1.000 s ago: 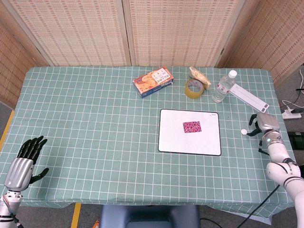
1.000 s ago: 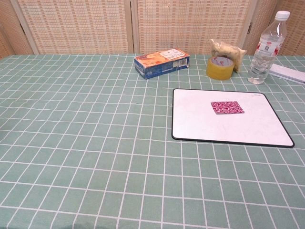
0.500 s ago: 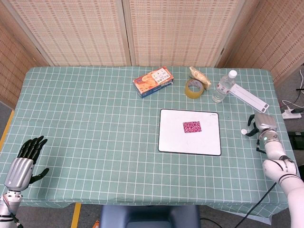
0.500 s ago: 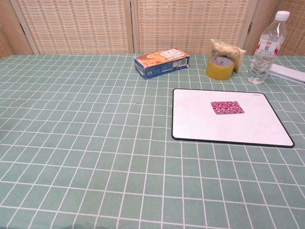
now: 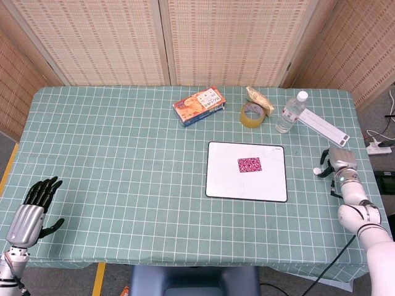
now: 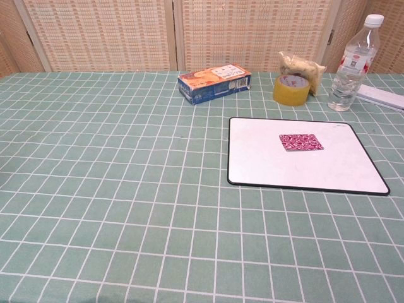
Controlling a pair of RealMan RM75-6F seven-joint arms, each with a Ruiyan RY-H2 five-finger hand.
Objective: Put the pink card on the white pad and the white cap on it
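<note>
The pink card [image 5: 250,164] lies flat on the white pad [image 5: 228,179], right of the table's middle; the chest view shows the card [image 6: 301,141] and pad [image 6: 265,164] too. A small white cap [image 5: 317,171] lies on the tablecloth just right of the pad. My right hand [image 5: 337,163] is low over the table near its right edge, its dark fingertips pointing down right beside the cap; I cannot tell whether they touch it. At the near left corner my left hand [image 5: 29,213] hovers with fingers spread and nothing in it. Neither hand shows in the chest view.
At the back stand an orange and blue box [image 5: 197,106], a yellow tape roll [image 5: 252,115], a snack bag [image 5: 258,97] and a water bottle [image 5: 290,113]. A long white box [image 5: 324,128] lies behind my right hand.
My right hand has shifted slightly left and back, closing on the cap. The cap, card, pad and left hand have not moved.
</note>
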